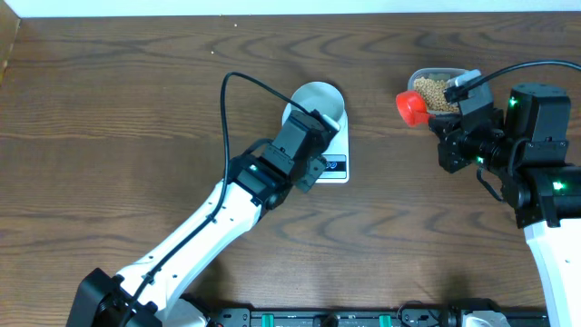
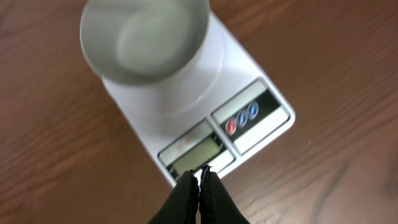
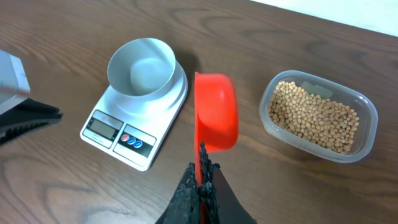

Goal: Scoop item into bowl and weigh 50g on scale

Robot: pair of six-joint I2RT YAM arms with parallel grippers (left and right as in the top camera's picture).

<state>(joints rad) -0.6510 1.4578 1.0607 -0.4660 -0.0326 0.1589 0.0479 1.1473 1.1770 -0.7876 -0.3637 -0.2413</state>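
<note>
The scale [image 1: 338, 167] lies at table centre with the empty pale bowl [image 1: 316, 102] on its platform. Both also show in the left wrist view, scale [image 2: 261, 118] and bowl [image 2: 146, 37], and in the right wrist view, scale [image 3: 102, 127] and bowl [image 3: 141, 65]. My left gripper [image 2: 200, 172] is shut and empty, with its tips well above the scale. My right gripper [image 3: 202, 167] is shut on the handle of a red scoop [image 3: 216, 112], held above the table between the scale and the beans [image 3: 314, 118]. No beans show in the scoop [image 1: 413, 107].
The beans lie in a clear plastic tub [image 3: 368, 109] at the back right, also in the overhead view [image 1: 434, 78]. The left gripper's fingers show at the left edge of the right wrist view [image 3: 31, 116]. The table's far edge runs along the top.
</note>
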